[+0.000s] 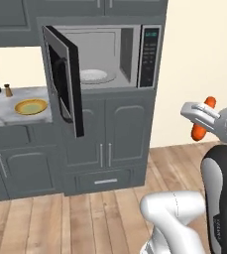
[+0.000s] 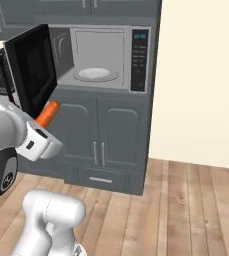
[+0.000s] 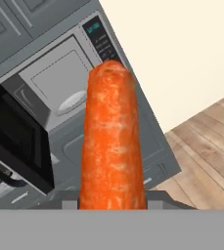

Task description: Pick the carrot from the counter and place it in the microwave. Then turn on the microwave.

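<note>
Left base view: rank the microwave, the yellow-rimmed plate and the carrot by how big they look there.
1. microwave, clearly largest.
2. plate on the counter.
3. carrot in the gripper; it looks close to the plate and sits nearer the camera, so that order is unsure.

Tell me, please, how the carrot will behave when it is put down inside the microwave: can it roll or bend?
The carrot looks like a thick round stick, so it probably stays stiff and may roll on the microwave's flat turntable. It sticks out unsupported from the tool without sagging, which suggests it is light and firm.
</note>
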